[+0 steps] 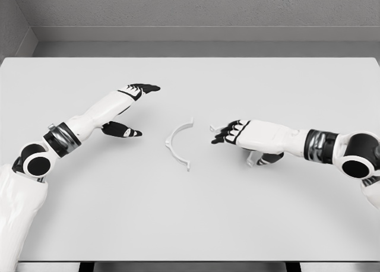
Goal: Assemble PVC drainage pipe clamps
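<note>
A white half-ring pipe clamp (176, 144) lies on the white table (190, 218) at the middle, its open side facing right. A second white clamp half (250, 161) lies mostly hidden under my right hand (243, 144); only its two ends show, one by the fingertips and one below the palm. The right hand's fingers are spread over it, thumb low on the near side, and no closed grip shows. My left hand (135, 108) hovers left of the middle clamp, open and holding nothing, fingers pointing right and the thumb well apart.
A strip of grey floor lies between the table's back edge and a grey wall (190, 22). Both forearms stretch in over the table from the lower left and the right edge.
</note>
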{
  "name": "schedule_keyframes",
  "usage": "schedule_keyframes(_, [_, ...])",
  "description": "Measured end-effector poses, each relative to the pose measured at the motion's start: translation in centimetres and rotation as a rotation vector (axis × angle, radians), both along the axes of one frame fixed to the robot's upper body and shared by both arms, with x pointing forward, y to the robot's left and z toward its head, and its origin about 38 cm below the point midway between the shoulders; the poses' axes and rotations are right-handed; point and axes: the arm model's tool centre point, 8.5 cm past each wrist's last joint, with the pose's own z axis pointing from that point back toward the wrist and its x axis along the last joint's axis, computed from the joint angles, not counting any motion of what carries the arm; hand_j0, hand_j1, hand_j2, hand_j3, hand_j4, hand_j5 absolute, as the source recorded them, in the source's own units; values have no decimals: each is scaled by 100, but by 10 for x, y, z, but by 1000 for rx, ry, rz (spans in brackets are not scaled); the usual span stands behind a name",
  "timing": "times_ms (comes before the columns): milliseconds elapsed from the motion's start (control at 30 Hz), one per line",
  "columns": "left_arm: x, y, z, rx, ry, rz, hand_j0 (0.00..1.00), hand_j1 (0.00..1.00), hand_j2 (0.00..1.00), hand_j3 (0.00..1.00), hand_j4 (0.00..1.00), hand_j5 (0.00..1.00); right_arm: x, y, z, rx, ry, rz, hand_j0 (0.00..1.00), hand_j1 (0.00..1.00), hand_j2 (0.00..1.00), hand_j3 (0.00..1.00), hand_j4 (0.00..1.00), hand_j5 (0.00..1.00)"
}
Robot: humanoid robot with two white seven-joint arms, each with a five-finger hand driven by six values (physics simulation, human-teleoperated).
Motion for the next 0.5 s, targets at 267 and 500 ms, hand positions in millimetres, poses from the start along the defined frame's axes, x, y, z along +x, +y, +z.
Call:
schedule_keyframes(267, [1, 2, 1, -2, -2, 6, 100, 100, 100, 100, 100, 100, 5, 0, -3, -13, -4, -12, 100, 100, 100, 100, 100, 100])
schedule_keyframes(500, [1, 3, 1, -3, -1, 9, 100, 100, 100, 100, 100, 100, 9, 5, -4, -14, -12, -13, 100, 100, 100, 100, 100, 100])
